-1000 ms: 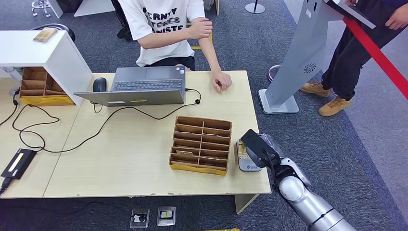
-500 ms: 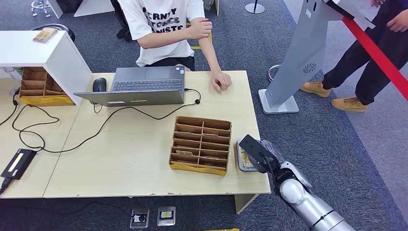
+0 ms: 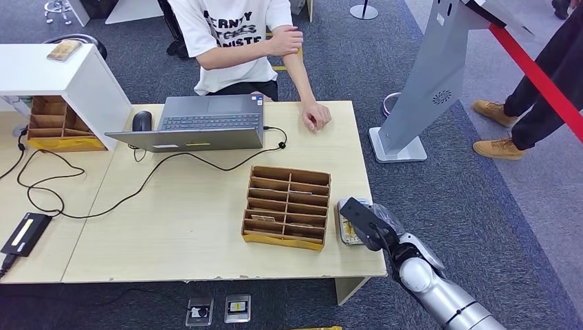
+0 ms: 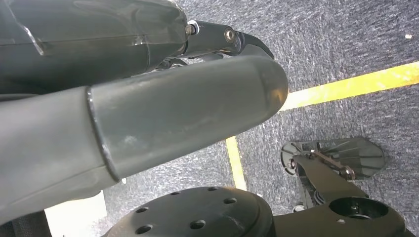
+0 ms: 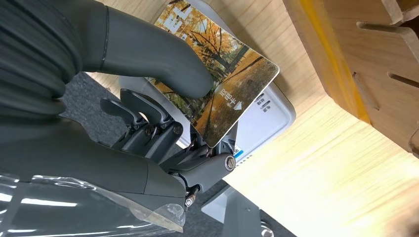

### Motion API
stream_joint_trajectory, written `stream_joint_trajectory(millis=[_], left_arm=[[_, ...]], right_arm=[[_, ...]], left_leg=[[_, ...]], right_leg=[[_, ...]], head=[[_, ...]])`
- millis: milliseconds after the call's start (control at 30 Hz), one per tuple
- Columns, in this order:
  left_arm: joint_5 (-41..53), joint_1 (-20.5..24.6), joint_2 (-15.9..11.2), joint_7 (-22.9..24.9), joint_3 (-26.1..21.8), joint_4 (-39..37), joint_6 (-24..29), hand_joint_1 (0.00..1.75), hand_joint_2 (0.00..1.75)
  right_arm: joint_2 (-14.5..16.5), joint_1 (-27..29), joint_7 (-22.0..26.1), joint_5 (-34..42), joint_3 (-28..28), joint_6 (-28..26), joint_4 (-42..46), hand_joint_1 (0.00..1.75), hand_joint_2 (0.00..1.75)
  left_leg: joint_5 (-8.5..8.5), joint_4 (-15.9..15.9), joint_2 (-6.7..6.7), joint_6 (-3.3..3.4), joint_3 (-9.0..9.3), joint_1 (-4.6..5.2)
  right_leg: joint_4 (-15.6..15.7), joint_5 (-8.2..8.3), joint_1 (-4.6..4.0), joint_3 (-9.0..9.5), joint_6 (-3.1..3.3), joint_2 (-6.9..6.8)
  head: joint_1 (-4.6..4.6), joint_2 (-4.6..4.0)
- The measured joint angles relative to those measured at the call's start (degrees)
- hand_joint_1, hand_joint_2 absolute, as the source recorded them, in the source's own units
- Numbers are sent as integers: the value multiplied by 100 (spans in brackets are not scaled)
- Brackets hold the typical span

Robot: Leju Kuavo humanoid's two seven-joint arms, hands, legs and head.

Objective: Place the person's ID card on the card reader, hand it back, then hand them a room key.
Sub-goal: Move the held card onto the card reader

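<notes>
Right hand [image 3: 363, 221]: thumb and fingers pinch the ID card [image 5: 225, 79], held over the card reader [image 5: 262, 118].
Card reader: at the desk's [image 3: 185, 227] near right corner, just beside the cardboard organizer [image 3: 287, 206].
Person's hand [image 3: 316, 115]: rests on the desk's far edge.
Left hand [image 4: 148, 113]: fingers open, holding nothing.

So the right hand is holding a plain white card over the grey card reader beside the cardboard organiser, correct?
Not quite: the card the right hand holds over the grey card reader by the cardboard organiser is not plain white. The right wrist view shows an orange autumn-tree picture printed on it.
</notes>
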State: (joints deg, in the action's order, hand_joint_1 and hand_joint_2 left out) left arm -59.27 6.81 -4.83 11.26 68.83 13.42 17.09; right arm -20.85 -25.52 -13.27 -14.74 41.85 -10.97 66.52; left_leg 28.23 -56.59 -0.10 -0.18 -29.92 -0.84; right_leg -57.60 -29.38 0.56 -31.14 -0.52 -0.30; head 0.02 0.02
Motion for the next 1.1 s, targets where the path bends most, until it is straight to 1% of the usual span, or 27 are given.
stream_joint_trajectory(millis=[200,433,733,967,1100], left_arm=[[-31,0,0,-1,0,0,12,0,0],[-31,0,0,-56,0,0,-20,0,0],[-14,0,-2,-61,2,0,-63,0,0],[-9,0,-2,-61,2,1,-46,0,0],[-10,0,-2,-61,2,0,-24,0,0]], right_arm=[[10,0,63,31,1,-27,-41,175,175],[24,59,32,74,1,-166,-51,175,175],[51,88,25,78,55,-187,-51,175,175],[78,87,158,103,83,-203,-45,175,175],[76,94,106,80,78,-274,54,175,175]], left_leg=[[0,0,0,0,0,0],[0,0,0,0,0,0],[0,0,0,0,1,0],[0,0,0,0,2,0],[0,0,1,0,2,0]], right_leg=[[0,0,0,0,0,0],[0,0,0,0,0,0],[0,0,0,1,0,1],[0,0,0,1,0,0],[0,0,0,0,0,1]], head=[[0,0],[0,0],[0,0],[0,1],[0,0]])
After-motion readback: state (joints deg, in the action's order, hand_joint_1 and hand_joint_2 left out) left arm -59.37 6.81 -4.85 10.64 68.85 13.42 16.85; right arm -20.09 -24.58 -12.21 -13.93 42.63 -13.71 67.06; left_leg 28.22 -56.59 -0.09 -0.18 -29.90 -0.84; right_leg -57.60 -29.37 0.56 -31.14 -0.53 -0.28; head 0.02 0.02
